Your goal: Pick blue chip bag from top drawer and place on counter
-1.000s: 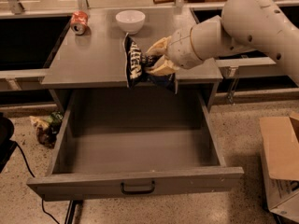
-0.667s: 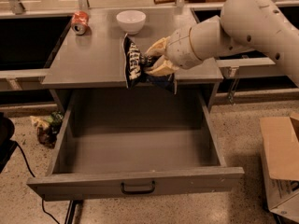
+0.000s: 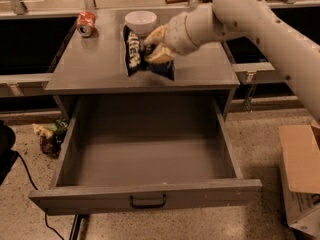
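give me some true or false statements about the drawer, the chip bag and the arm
1. The top drawer is open and has nothing in it. True.
2. The blue chip bag lies in the drawer. False: it is over the counter, held by the end effector.
3. The end effector is shut on the bag. True.
4. The white bowl sits on the floor. False: it is at the back of the counter, behind the bag.

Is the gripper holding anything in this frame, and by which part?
The gripper, over the counter, grips the blue chip bag by its right side as the camera sees it.
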Robot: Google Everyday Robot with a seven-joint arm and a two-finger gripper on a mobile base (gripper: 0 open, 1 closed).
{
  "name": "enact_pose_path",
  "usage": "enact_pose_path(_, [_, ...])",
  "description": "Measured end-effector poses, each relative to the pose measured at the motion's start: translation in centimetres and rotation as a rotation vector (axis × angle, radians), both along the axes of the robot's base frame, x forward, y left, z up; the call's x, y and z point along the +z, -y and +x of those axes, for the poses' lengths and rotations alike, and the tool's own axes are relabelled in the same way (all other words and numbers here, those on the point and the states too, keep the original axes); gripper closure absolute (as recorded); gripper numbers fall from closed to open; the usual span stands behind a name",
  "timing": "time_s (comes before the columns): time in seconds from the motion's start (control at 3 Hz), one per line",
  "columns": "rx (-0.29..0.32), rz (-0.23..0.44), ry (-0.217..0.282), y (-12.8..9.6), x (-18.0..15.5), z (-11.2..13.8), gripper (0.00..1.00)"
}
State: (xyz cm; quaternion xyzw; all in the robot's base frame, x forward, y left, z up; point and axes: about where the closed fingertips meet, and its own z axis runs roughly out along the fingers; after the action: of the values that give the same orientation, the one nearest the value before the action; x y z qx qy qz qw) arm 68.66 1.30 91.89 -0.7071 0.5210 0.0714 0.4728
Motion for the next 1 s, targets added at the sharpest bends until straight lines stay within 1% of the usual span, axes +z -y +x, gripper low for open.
enact_pose_path(0.33, [-0.027,0.018,0.024,-1.6,0.7,5.7,1.0])
enact_pose_path(0.67, [-0.082,0.036,-0.003,-2.5,0.2,9.6,0.81])
enact_pose_path(1.0, [-0.101,0.048,-0.037,-3.4,-0.8,12.0,0.57])
